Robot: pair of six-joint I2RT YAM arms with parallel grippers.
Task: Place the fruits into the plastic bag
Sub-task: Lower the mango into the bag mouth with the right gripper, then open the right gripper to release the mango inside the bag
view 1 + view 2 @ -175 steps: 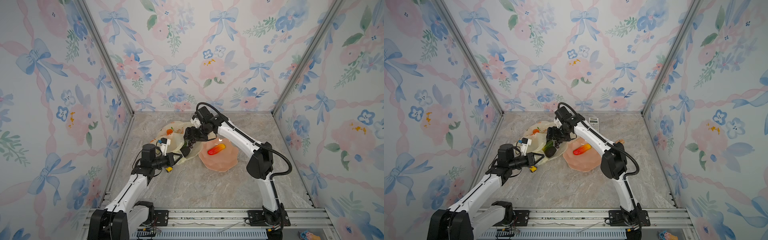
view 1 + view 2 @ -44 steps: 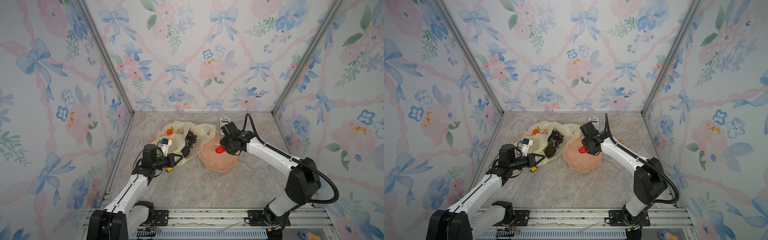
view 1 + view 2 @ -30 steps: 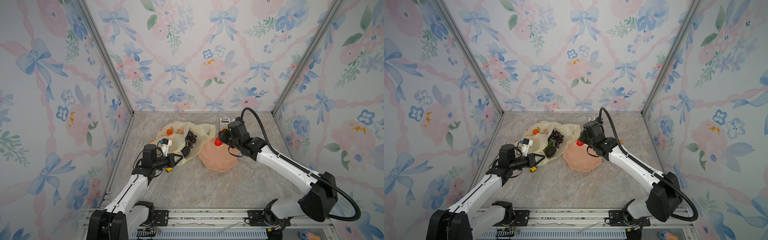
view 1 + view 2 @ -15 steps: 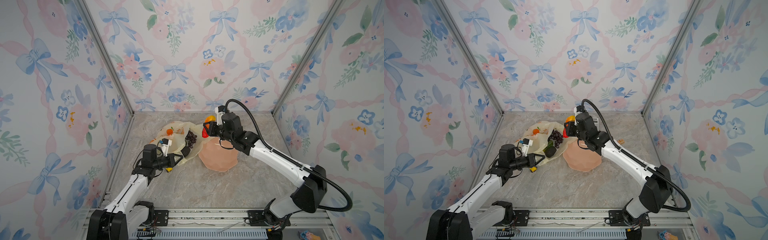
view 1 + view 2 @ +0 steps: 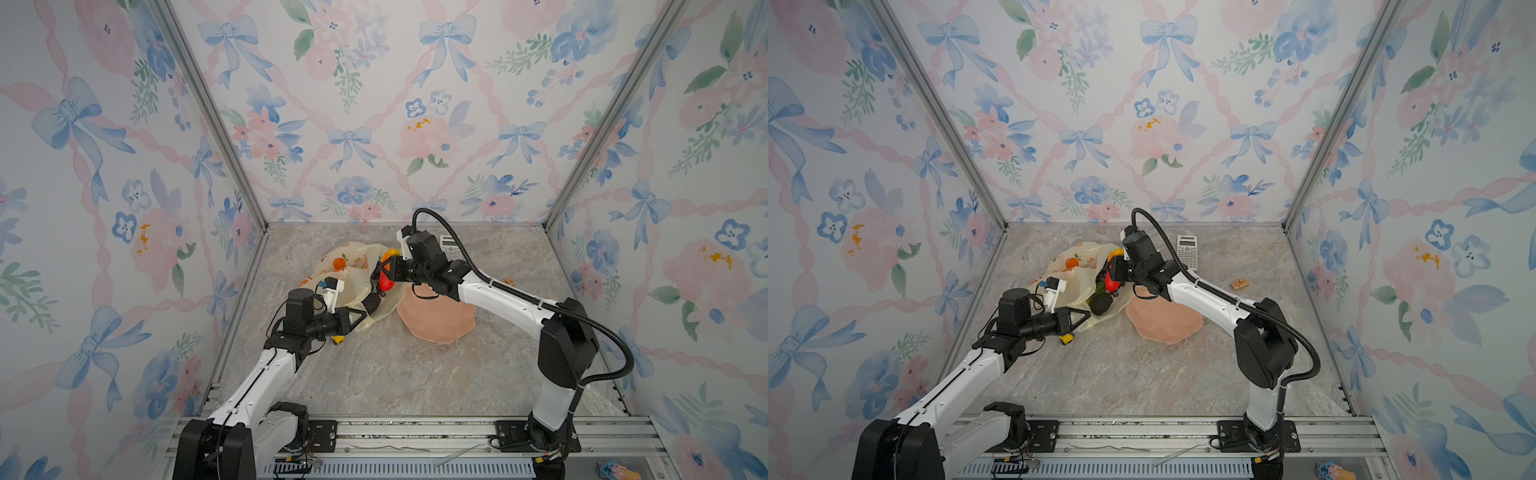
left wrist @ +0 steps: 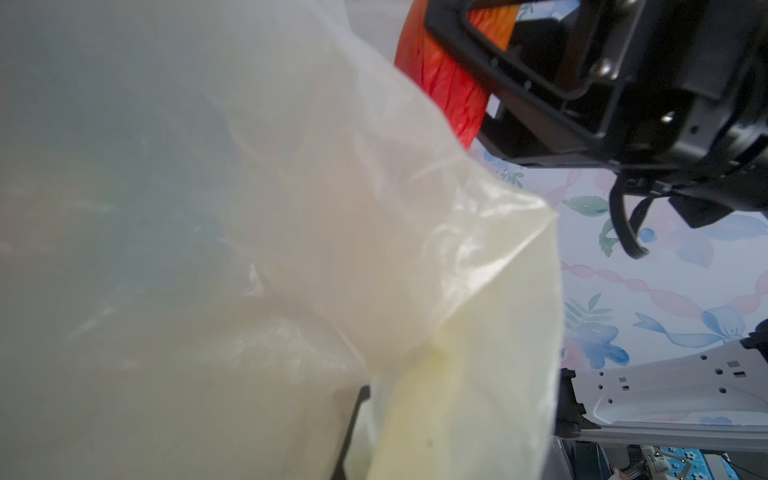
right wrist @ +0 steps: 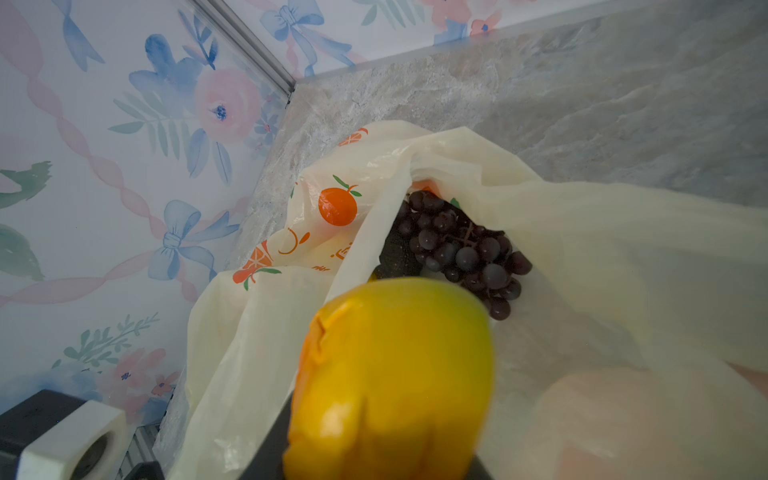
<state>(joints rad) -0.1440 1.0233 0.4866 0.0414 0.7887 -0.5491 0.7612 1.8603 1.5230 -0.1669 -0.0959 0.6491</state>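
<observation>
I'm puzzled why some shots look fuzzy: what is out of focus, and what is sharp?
Right wrist view: the red-yellow fruit, close to the lens, is blurred; the grape bunch inside the plastic bag is crisp. Left wrist view: the bag fills most of the frame as a milky haze. Both top views: sharp, evenly lit, soft shadows.

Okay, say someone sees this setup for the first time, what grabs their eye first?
Probably the red-yellow fruit, clamped in the right gripper at the open mouth of the plastic bag, which the left gripper pinches by its edge. Purple grapes lie inside, and bow-and-flower wallpaper surrounds everything.
</observation>
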